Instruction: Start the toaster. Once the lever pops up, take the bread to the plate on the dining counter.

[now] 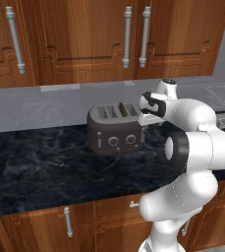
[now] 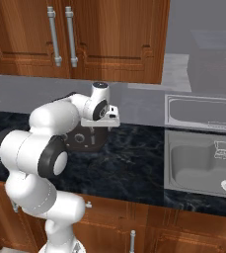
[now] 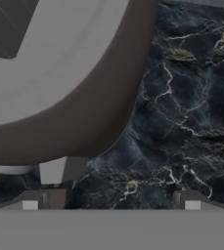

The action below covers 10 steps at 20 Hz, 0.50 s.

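Left base view: you have the toaster [image 1: 115,129] standing on the black marbled counter [image 1: 45,167], under the wood wall cabinets [image 1: 84,39]. The bread [image 1: 123,109] sits upright in one of the toaster's top slots, a dark slice poking just above the slot. The gripper [image 1: 147,119] hangs at the toaster's right end, close beside its upper corner. The two round knobs face you on the toaster's front.

Right base view: the arm hides most of the toaster [image 2: 87,138]; only a dark part of its body shows below the hand. The gripper [image 2: 100,122] points down over it. The sink [image 2: 203,163] lies well to the right of the toaster, with bare counter between them.

Hand view: the toaster [image 3: 84,112] shows as a rounded dark corner with a grey top. A pale slider tab [image 3: 59,170] lies just off the toaster's edge, just above the left finger tip. The finger tips stand spread wide apart, pinching nothing.

Judgement: you are on the first step, starting the toaster; the lever is not yet pressed. The next move likely calls for lining a finger over that tab and pushing along its slot. Room is free to the right of the toaster; the wall and cabinets limit travel behind and above it.
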### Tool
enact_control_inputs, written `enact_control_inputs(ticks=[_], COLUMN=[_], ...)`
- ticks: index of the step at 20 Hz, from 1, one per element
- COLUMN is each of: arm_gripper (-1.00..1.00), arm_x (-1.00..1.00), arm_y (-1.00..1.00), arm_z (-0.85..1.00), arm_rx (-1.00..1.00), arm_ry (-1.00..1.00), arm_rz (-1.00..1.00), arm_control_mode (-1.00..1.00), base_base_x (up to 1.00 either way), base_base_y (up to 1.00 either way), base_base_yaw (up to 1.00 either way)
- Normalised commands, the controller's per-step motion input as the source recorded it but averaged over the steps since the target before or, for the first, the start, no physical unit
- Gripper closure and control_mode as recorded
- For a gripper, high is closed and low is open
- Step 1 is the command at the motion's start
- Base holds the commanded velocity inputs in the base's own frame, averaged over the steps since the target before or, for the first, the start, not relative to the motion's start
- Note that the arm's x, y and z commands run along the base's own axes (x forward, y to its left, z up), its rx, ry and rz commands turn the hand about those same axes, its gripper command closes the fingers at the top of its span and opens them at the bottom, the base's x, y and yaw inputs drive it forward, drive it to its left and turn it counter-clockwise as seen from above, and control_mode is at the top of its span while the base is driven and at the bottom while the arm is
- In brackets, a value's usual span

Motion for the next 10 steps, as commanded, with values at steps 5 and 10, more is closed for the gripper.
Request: enact_control_inputs(ticks=[5,10], arm_gripper=[-1.00,-1.00], arm_x=[0.00,0.00], arm_y=[0.00,0.00], arm_z=[-0.38,-0.41], arm_rx=[0.00,0.00], arm_ry=[0.00,0.01], arm_rz=[0.00,0.00], arm_control_mode=[-1.00,-1.00], base_base_x=[0.00,0.00], base_base_y=[0.00,0.00], base_base_yaw=[0.00,0.00])
